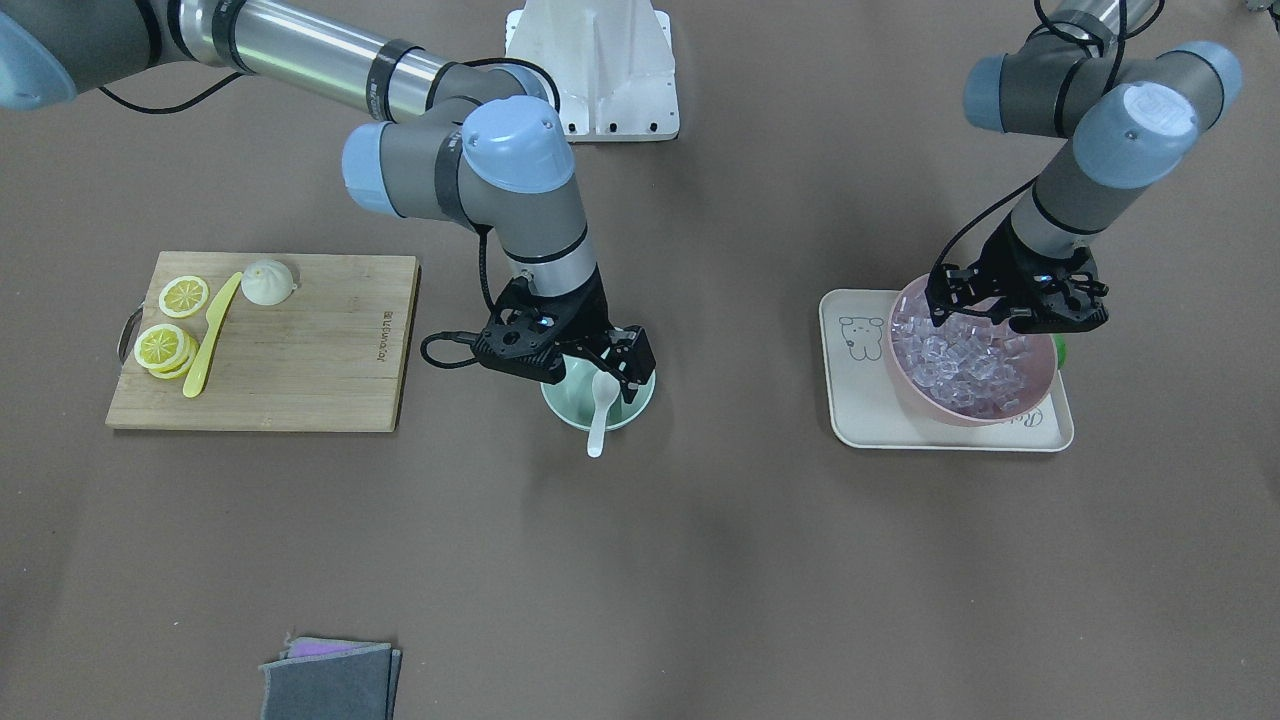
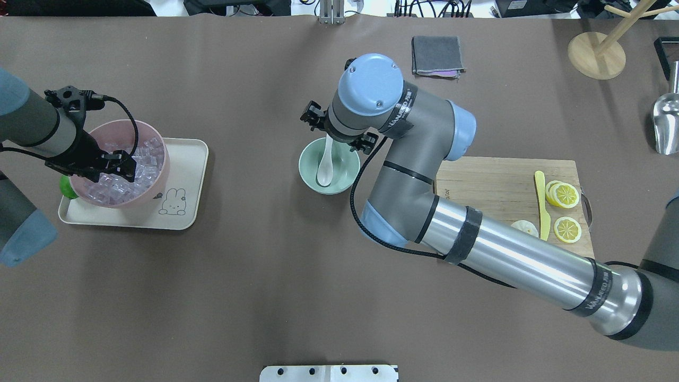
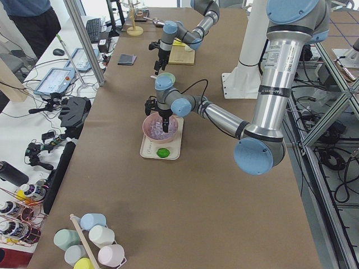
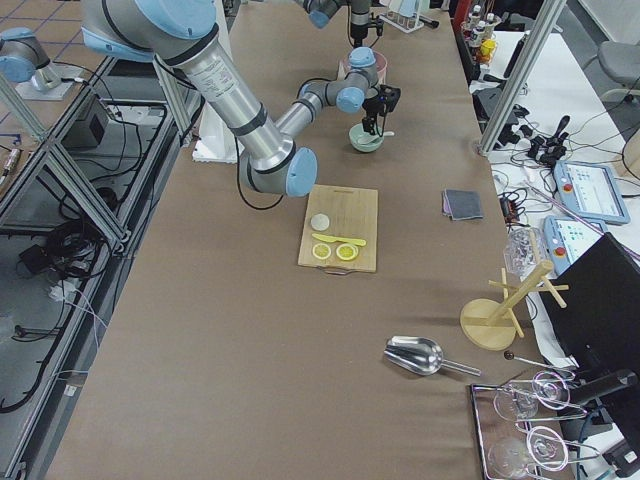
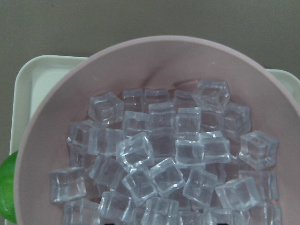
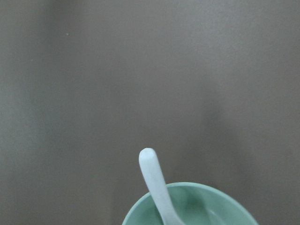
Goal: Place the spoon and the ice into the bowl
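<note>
The white spoon (image 1: 603, 402) lies in the mint-green bowl (image 1: 568, 408), its head inside and its handle leaning over the rim. It also shows in the overhead view (image 2: 324, 170) and the right wrist view (image 6: 154, 185). My right gripper (image 1: 606, 366) hovers just above this bowl (image 2: 310, 171), open, with the spoon free below its fingers. The ice (image 1: 955, 362) is a heap of clear cubes in the pink bowl (image 2: 159, 139), filling the left wrist view (image 5: 164, 159). My left gripper (image 1: 1015, 325) is open just over the cubes and holds nothing.
The pink bowl stands on a cream tray (image 1: 860, 405) beside a green lime (image 2: 66, 187). A wooden board (image 1: 300, 345) carries a yellow knife (image 1: 210, 335), lemon slices (image 1: 165, 345) and a bun (image 1: 268, 282). A grey cloth (image 1: 330, 680) lies at the table's edge.
</note>
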Available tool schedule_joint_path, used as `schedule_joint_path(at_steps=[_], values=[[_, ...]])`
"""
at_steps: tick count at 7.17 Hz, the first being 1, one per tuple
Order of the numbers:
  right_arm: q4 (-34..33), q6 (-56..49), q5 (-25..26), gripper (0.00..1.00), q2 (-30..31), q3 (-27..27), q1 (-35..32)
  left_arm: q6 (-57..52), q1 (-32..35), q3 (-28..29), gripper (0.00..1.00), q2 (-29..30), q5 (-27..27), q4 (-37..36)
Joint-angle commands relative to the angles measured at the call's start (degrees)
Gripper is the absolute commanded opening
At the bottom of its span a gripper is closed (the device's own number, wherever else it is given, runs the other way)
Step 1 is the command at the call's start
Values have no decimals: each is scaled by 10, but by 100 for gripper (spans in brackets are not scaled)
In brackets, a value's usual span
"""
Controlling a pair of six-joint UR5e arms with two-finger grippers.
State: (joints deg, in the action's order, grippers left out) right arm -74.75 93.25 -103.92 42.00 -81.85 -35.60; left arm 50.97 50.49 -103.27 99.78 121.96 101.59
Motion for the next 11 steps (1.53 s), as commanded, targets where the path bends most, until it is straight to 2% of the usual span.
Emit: schedule_joint_path(at_steps=[1, 4, 5, 6, 9, 11], values=[[-62, -72, -65, 100, 53, -88, -48, 2, -6, -3, 77, 1, 5, 0], [-70, -86, -123, 100, 90, -130, -93, 4, -21, 0, 67, -1, 2, -2], [-73, -88, -131, 100, 104, -153, -101, 4, -21, -3, 41, -4, 3, -3], [-86, -89, -148, 100, 100, -156, -111, 3, -21, -6, 0, -4, 4, -4], [-87, -90, -150, 100, 104, -160, -116, -3, -20, -13, 0, -3, 15, -9], [-122, -106, -157, 100, 105, -182, -131, -2, 11, -33, 0, 2, 51, -10]])
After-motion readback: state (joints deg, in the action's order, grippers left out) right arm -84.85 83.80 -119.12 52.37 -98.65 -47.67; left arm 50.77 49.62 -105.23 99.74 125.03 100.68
